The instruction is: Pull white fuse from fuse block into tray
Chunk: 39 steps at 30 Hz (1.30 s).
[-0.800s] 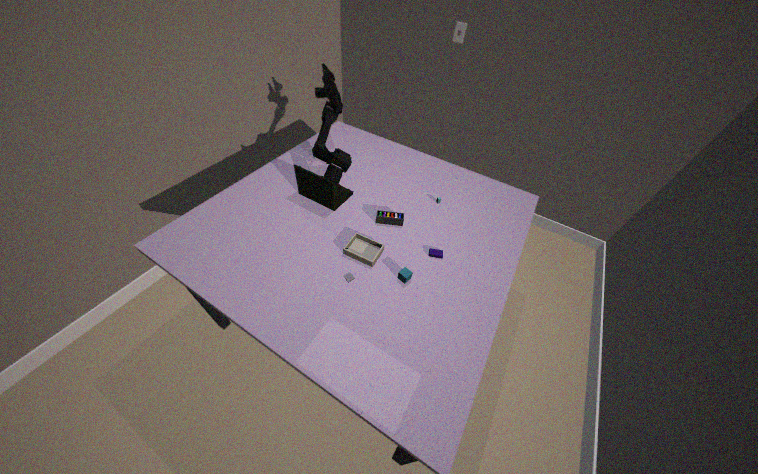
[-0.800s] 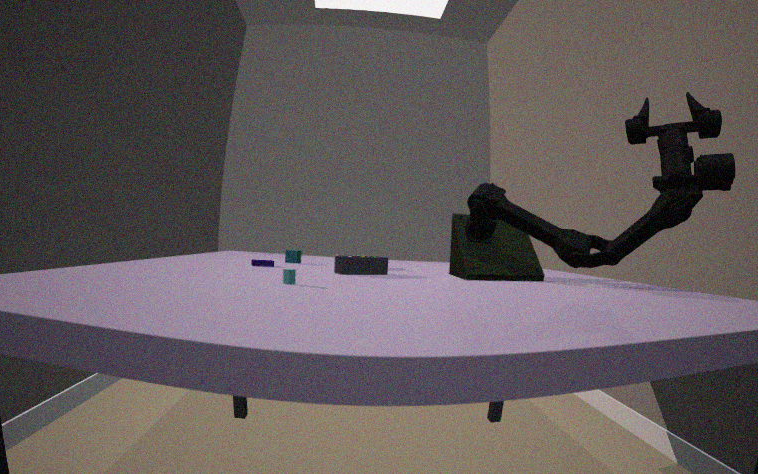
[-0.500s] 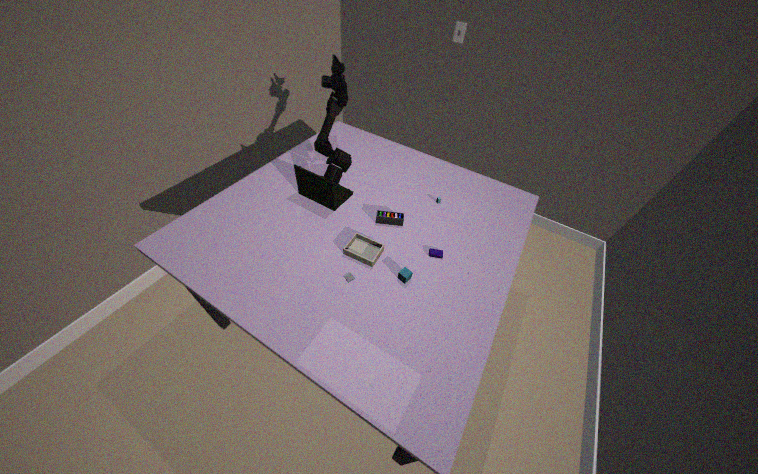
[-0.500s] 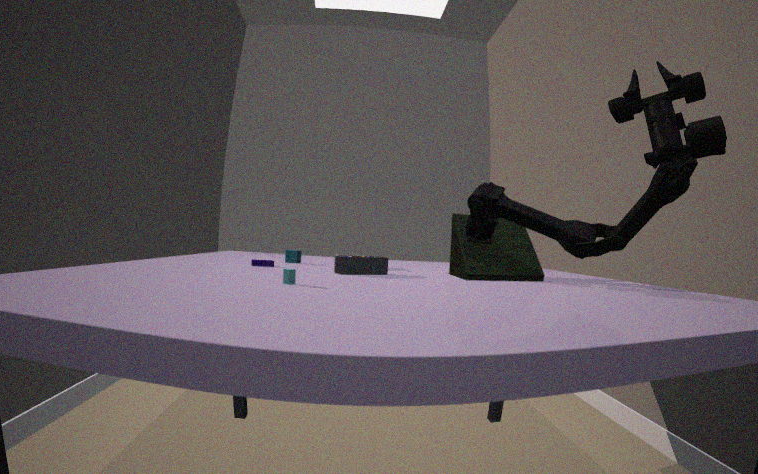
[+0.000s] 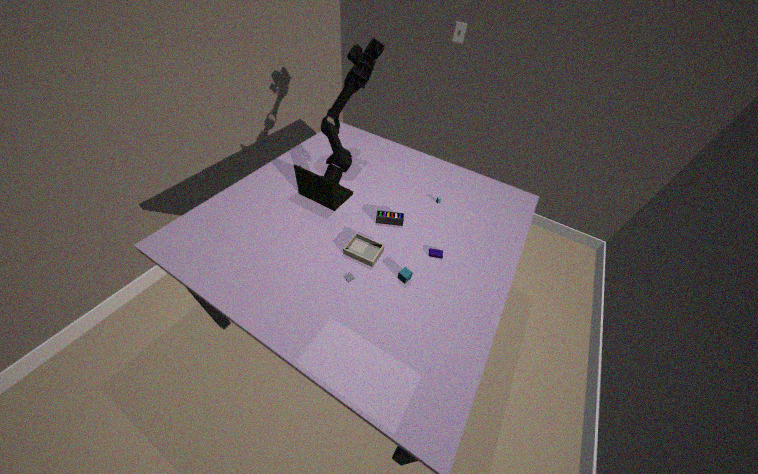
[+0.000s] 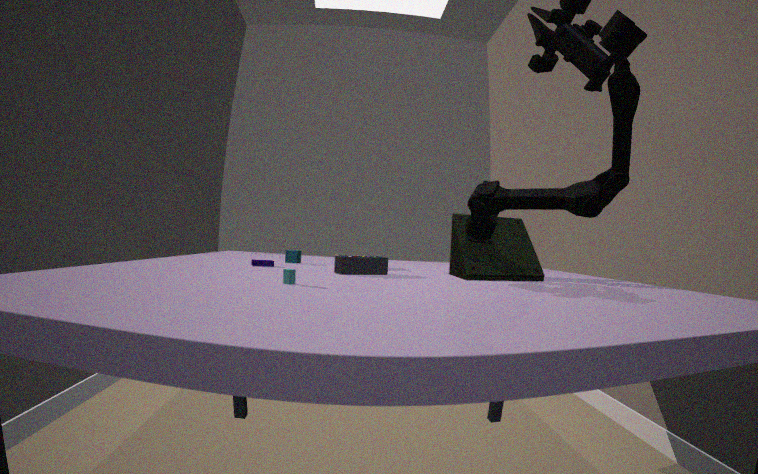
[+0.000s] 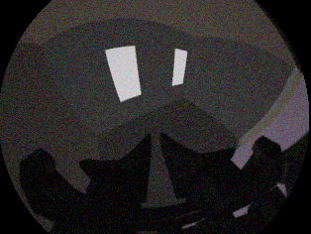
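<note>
A lilac table top (image 5: 287, 282) was seen on dark legs, set in the corner of a room with brownish-grey walls and a tan floor edged by a pale skirting. A small pale wall plate (image 5: 459, 31) was fixed high on the far wall, and bright ceiling panels were shown in the wrist view.

Near the middle of the table a shallow cream tray (image 5: 363, 247) was placed; nothing could be made out inside it. Just beyond it, toward the arm's base, the dark fuse block (image 5: 389, 217) was set, with a row of coloured fuses standing in it. The white fuse could not be picked out at this size, so its exact slot could not be told.

Around these, a purple block (image 5: 435, 253), a teal cube (image 5: 405, 274), a small grey piece (image 5: 348, 276) and a tiny teal piece (image 5: 438, 200) were scattered, all apart from one another and from the tray.

The arm was mounted on a dark base plate (image 5: 323, 187) at the table's far edge and was raised high above it, well apart from the block and tray. The gripper (image 6: 541, 36) was tilted upward toward the ceiling, with its fingers drawn nearly together on nothing.
</note>
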### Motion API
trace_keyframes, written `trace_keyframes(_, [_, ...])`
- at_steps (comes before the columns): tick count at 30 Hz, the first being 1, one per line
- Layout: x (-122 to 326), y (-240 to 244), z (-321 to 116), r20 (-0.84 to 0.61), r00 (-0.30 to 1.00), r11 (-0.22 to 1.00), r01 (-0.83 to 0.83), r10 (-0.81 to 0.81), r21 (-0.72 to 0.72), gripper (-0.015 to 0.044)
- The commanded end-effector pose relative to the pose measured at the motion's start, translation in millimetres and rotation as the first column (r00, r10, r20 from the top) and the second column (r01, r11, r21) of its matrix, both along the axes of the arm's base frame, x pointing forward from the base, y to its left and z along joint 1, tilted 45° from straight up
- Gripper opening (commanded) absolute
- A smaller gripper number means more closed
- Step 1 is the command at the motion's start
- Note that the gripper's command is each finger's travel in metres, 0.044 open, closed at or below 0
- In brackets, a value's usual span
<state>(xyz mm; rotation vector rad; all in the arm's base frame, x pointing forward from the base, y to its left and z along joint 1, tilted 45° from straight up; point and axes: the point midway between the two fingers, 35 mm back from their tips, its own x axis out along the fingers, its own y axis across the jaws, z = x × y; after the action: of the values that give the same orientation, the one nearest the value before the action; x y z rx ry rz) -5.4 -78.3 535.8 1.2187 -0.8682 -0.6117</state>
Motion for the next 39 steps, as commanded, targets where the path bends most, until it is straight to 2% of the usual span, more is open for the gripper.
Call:
trace_keyframes(1, [64.3, -16.1, -15.9, -0.178, 0.979, 0.995, -0.092, 0.096, 0.032, 0.0062])
trace_keyframes(6, [143.0, -30.0, -48.9, -0.376, 0.895, 0.971, -0.216, 0.240, 0.105, 0.0062])
trace_keyframes(10, [202.3, -37.8, -86.7, -0.523, 0.780, 0.939, -0.295, 0.343, 0.176, 0.0062])
trace_keyframes(14, [237.8, -38.0, -116.8, -0.598, 0.682, 0.906, -0.350, 0.421, 0.238, 0.0062])
trace_keyframes(21, [309.7, -18.5, -206.3, -0.689, 0.358, 0.759, -0.471, 0.630, 0.449, 0.0062])
trace_keyframes(26, [341.9, 6.7, -277.9, -0.661, 0.093, 0.610, -0.498, 0.744, 0.617, 0.0062])
trace_keyframes(32, [356.9, 36.2, -351.2, -0.552, -0.109, 0.464, -0.422, 0.827, 0.779, 0.0062])
trace_keyframes(36, [355.9, 62.7, -397.7, -0.419, -0.259, 0.320, -0.349, 0.870, 0.881, 0.0062])
trace_keyframes(39, [345.9, 90.0, -438.3, -0.250, -0.382, 0.160, -0.252, 0.890, 0.954, 0.0062])
